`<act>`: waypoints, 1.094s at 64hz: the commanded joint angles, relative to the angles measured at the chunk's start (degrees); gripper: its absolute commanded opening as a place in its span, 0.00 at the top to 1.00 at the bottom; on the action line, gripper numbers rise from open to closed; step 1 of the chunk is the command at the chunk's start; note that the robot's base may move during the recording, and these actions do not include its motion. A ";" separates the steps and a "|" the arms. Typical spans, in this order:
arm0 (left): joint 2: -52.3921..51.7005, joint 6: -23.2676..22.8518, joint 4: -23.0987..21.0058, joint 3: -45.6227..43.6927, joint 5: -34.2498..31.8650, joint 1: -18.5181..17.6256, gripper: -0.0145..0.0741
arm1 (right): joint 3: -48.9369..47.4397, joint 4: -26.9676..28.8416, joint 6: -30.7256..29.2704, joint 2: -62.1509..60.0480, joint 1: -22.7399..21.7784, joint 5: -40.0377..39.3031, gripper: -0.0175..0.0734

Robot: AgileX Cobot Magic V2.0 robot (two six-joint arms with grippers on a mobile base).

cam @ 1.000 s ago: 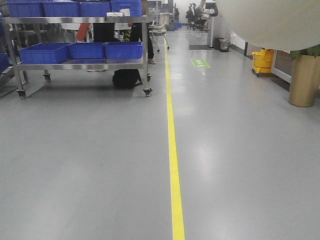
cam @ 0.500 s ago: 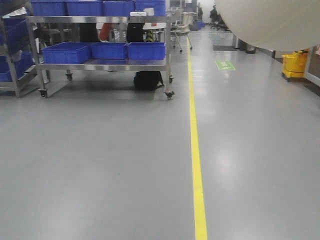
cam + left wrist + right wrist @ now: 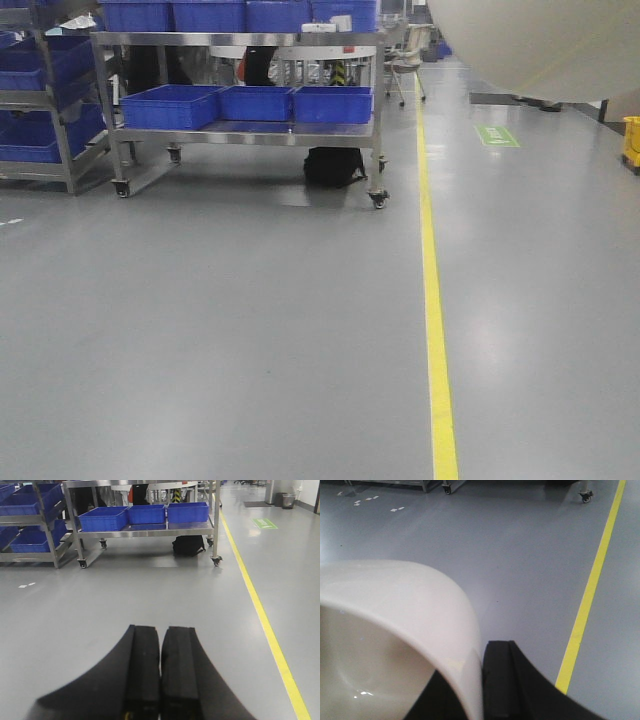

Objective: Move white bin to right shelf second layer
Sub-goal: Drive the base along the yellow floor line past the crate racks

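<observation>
In the right wrist view the cream-white glossy plastic bin (image 3: 395, 595) fills the lower left of the frame, its rounded rim curving down to the bottom centre. The right gripper (image 3: 475, 677) is clamped on that rim wall: one black finger (image 3: 500, 680) lies against the outside, and the other shows dark just inside. From the front camera the bin's smooth underside (image 3: 540, 45) hangs in the upper right corner, well above the grey floor (image 3: 200, 330) and the yellow floor line (image 3: 432, 290). The left gripper (image 3: 161, 635) sits at bottom centre of its view, pads pressed together and holding nothing. A wheeled stainless-steel cart (image 3: 230, 39) with blue rectangular plastic crates (image 3: 170, 105) stands in the upper left, far from the bin
</observation>
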 commanded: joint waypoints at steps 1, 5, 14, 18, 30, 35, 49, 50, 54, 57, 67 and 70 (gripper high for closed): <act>-0.81 -0.18 0.00 2.11 -4.95 -0.34 0.74 | -1.79 0.41 -0.23 -0.54 -0.38 -6.07 0.75; -0.81 -0.18 0.00 2.11 -4.95 -0.34 0.74 | -1.79 0.41 -0.23 -0.54 -0.38 -6.07 0.75; -0.81 -0.18 0.00 2.11 -4.95 -0.34 0.74 | -1.79 0.41 -0.23 -0.54 -0.38 -6.07 0.75; -0.81 -0.18 0.00 2.11 -4.95 -0.34 0.74 | -1.79 0.41 -0.23 -0.54 -0.38 -6.07 0.75; -0.81 -0.18 0.00 2.11 -4.95 -0.34 0.74 | -1.79 0.41 -0.23 -0.54 -0.38 -6.07 0.75; -0.81 -0.18 0.00 2.11 -4.95 -0.34 0.74 | -1.79 0.41 -0.23 -0.54 -0.38 -6.07 0.75; -0.81 -0.18 0.00 2.11 -4.95 -0.34 0.74 | -1.79 0.41 -0.23 -0.54 -0.38 -6.07 0.75; -0.81 -0.18 0.00 2.11 -4.95 -0.34 0.74 | -1.79 0.41 -0.23 -0.54 -0.38 -6.07 0.75; -0.81 -0.18 0.00 2.11 -4.95 -0.34 0.74 | -1.79 0.41 -0.23 -0.54 -0.38 -6.07 0.75; -0.81 -0.18 0.00 2.11 -4.95 -0.34 0.74 | -1.79 0.41 -0.23 -0.54 -0.38 -6.07 0.75; -0.81 -0.18 0.00 2.11 -4.95 -0.34 0.74 | -1.79 0.41 -0.23 -0.55 -0.38 -6.03 0.75; -0.81 -0.18 0.00 2.11 -4.95 -0.34 0.74 | -1.79 0.41 -0.23 -0.55 -0.38 -6.03 0.75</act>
